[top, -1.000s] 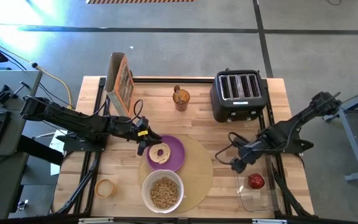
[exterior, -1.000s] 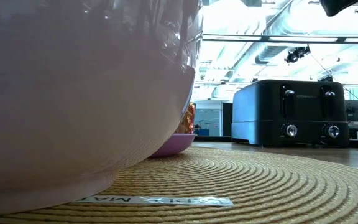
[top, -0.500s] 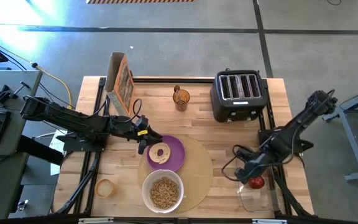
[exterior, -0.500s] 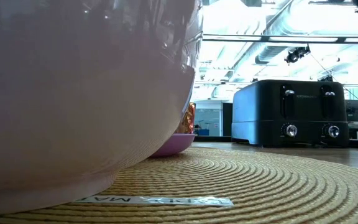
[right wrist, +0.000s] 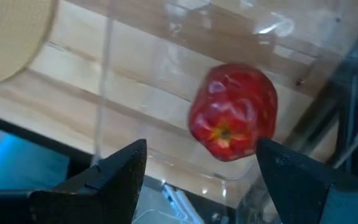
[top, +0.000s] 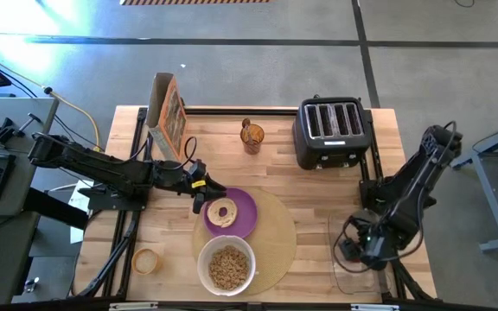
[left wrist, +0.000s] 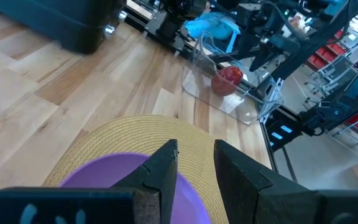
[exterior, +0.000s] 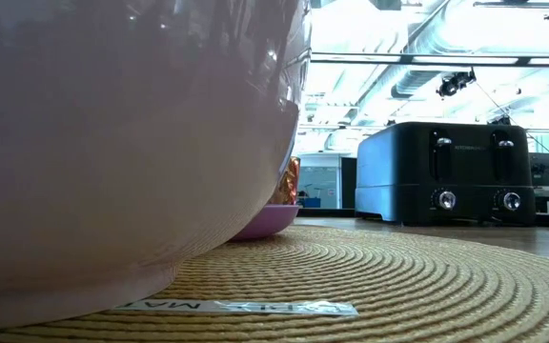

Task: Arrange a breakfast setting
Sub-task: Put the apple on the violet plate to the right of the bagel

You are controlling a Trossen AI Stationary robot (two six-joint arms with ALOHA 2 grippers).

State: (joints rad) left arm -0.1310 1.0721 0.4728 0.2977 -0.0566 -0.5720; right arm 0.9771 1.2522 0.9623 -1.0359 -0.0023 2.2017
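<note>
A round tan mat point(top: 271, 238) lies near the table's front edge. On it sits a purple plate point(top: 242, 207) with a bagel point(top: 223, 212), and a white bowl point(top: 226, 266) of brown cereal. My left gripper point(top: 199, 200) hovers level at the plate's far-left rim, its fingers point(left wrist: 163, 174) narrowly open with nothing between them. A red apple point(right wrist: 232, 118) rests in a clear tray point(top: 344, 281) at the near right. My right gripper point(right wrist: 201, 146) points down over the apple, wide open, one finger on either side and apart from it. In the high view that arm hides the apple.
A black four-slot toaster point(top: 331, 130) stands at the far right and a cereal box point(top: 167, 111) at the far left. An amber glass point(top: 252, 136) is between them. A small round tan thing point(top: 145, 260) lies near the front left corner. Bare wood shows between mat and tray.
My right gripper has swung toward the table's near edge and sunk a little, its wrist rolling. It now stands over the clear tray and covers the apple in the high view. Its fingers have stayed wide open.
</note>
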